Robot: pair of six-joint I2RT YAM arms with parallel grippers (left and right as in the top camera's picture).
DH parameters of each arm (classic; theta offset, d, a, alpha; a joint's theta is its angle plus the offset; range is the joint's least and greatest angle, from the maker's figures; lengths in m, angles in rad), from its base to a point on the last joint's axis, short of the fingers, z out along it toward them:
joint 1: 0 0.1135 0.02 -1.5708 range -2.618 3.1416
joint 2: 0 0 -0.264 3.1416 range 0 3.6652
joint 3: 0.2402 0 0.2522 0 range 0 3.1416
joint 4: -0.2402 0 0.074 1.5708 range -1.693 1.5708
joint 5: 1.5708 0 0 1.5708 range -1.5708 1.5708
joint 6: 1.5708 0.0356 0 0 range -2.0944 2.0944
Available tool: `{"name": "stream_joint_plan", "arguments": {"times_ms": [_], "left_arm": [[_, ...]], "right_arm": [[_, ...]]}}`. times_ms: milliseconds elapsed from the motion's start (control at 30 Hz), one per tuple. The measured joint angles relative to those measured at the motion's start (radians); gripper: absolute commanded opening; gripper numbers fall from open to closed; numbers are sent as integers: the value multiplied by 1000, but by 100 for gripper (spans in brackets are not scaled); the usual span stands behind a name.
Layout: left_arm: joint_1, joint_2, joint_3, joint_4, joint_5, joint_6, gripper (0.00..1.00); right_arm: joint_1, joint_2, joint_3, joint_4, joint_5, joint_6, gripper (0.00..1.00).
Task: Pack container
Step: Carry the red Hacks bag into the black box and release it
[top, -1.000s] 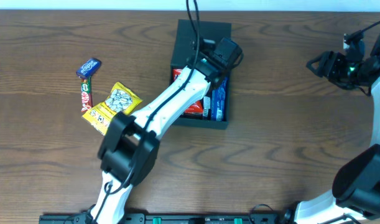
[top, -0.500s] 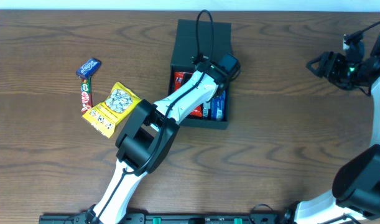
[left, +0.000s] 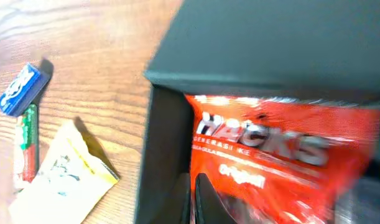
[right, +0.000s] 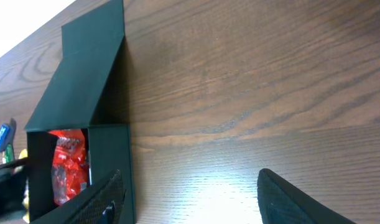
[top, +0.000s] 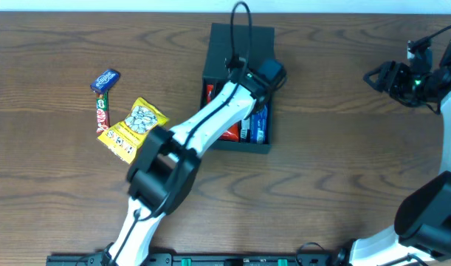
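One red packet and blue wrappers lie inside the container.

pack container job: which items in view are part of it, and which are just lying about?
Job:
- matte dark square cardboard box, flap lid open
- red Hacks packet and blue packet, already inside
- likely still to pack: yellow snack packet, small blue wrapper, red-green stick packet

Just there:
- brown wooden table
- right arm, off to the side
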Motion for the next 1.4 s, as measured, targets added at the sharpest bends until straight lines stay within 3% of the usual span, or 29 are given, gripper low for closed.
{"name": "stream_joint_plan", "arguments": {"times_ms": [133, 300, 767, 1400], "left_arm": [[-15, -71, 8, 8, 103, 1, 6], [-31, -39, 6, 8, 203, 18, 6], [-30, 84, 3, 26, 315, 126, 6], [12, 86, 3, -5, 299, 144, 6]], "right_arm": [[0, 0, 0, 0, 0, 0, 69], [0, 0, 0, 0, 0, -3, 69], [0, 0, 0, -12, 0, -11, 69], [0, 0, 0, -29, 0, -12, 69]]}}
